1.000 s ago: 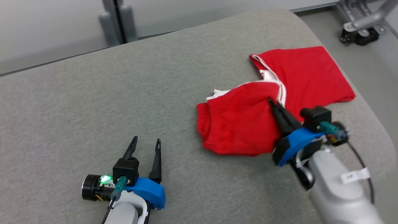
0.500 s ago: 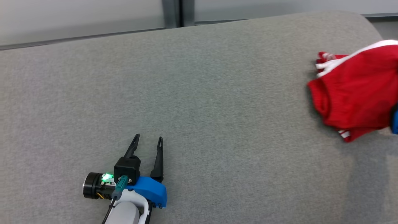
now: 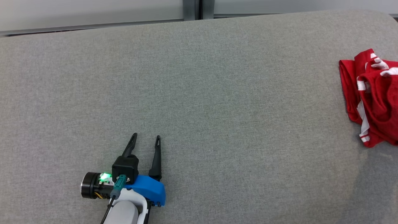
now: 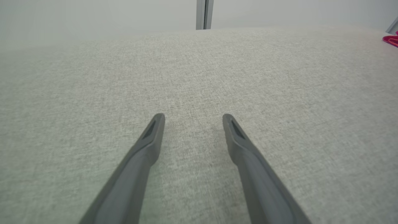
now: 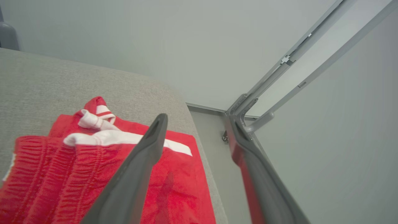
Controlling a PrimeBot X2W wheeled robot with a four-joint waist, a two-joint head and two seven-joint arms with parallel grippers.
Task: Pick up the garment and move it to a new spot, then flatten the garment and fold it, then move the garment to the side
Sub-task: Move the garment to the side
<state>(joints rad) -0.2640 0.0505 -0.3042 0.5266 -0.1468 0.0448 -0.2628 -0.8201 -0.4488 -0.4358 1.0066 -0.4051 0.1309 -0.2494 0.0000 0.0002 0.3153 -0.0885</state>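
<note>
The garment (image 3: 373, 99) is red with white stripes and lies crumpled at the right end of the grey padded table (image 3: 199, 93), cut off by the head view's edge. In the right wrist view the garment (image 5: 62, 174) lies below my right gripper (image 5: 196, 119), whose fingers stand apart above it with nothing between them. My left gripper (image 3: 146, 140) rests low over the table's front left, open and empty, far from the garment. The left wrist view has the left gripper (image 4: 192, 116) over bare fabric, with a sliver of the garment (image 4: 391, 39) at the far right.
The table's rounded right edge (image 5: 199, 137) drops to the floor beside the garment. A grey metal frame (image 5: 279, 68) stands past that edge. A wall with a vertical post (image 3: 199, 7) runs behind the table.
The head camera has swung left, so the garment now sits at the right edge. My right gripper has opened and let go of the garment, which lies more bunched than before.
</note>
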